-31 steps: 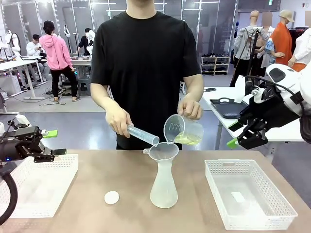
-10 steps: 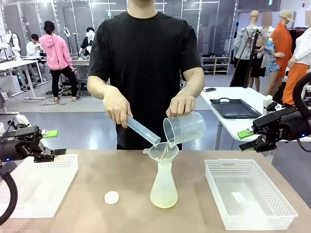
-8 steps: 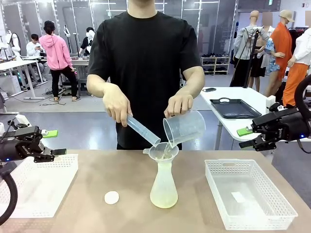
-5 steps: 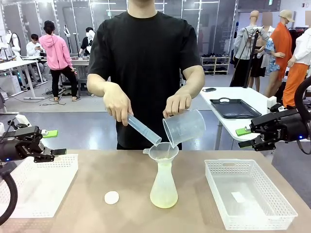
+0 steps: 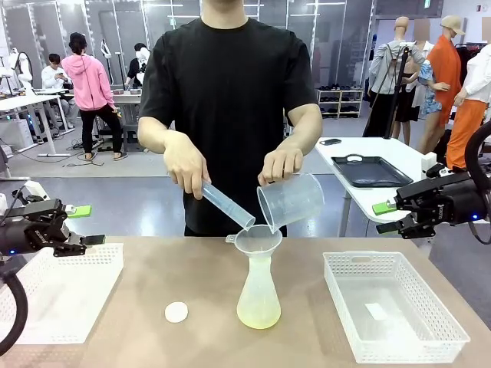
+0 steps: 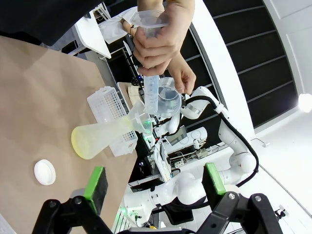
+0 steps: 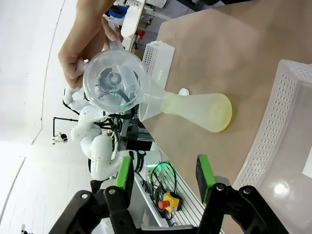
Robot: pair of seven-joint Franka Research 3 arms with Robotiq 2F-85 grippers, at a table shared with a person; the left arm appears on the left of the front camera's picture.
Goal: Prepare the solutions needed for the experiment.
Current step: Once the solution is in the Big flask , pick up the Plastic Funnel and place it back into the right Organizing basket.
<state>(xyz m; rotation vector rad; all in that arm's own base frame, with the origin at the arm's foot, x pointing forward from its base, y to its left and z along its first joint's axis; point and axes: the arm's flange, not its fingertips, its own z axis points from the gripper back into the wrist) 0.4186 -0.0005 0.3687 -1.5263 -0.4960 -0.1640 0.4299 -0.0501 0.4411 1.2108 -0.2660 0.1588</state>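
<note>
Front view. Shows the solutions (image 5: 258,319) as a shallow pale yellow layer in the bottom of the flask (image 5: 258,287), upright mid-counter with a funnel (image 5: 257,239) in its neck. Shows a person's right hand (image 5: 186,165) tilting a cylinder (image 5: 227,205) and left hand (image 5: 282,165) tilting a beaker (image 5: 291,201) over that funnel. Places the left end effector (image 5: 86,225) by the counter's left edge, spread and bare, and the right end effector (image 5: 386,217) beyond the right edge, likewise spread.

Left wrist view. Shows green pads (image 6: 96,187) wide apart, nothing between.

Right wrist view. Shows pads apart, empty, flask beyond them near a white basket (image 7: 287,122).
</note>
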